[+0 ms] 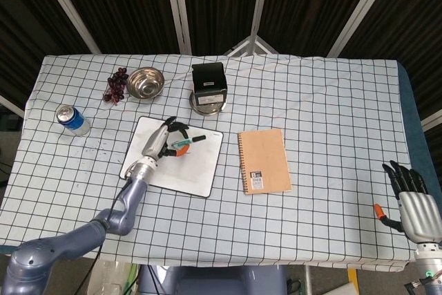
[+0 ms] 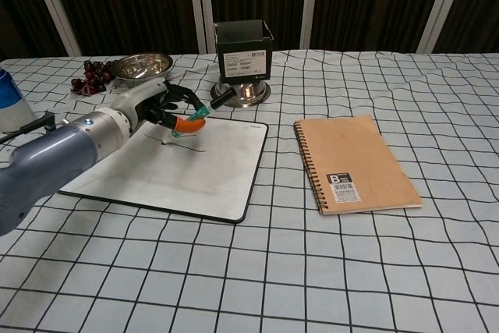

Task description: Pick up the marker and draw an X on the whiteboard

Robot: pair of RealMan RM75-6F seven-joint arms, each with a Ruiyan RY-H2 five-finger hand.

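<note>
Teal marker (image 2: 196, 117), black cap, tilted, in left hand (image 2: 153, 104)

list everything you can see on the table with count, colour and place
whiteboard: 1, white with black edge, front left of centre, a thin dark line drawn on it
marker: 1, teal with black cap end, held tilted over the whiteboard
notebook: 1, tan, spiral bound, right of the whiteboard
black box: 1, black, standing on an upturned metal bowl behind the whiteboard
metal bowl: 1, silver, back left
grapes: 1 bunch, dark red, left of the metal bowl
can: 1, blue with silver top, far left
tablecloth: 1, white with black grid, covers the table
left robot hand: 1, silver and black, holds the marker over the whiteboard
right robot hand: 1, silver and black, off the table's front right corner, holds nothing
</note>
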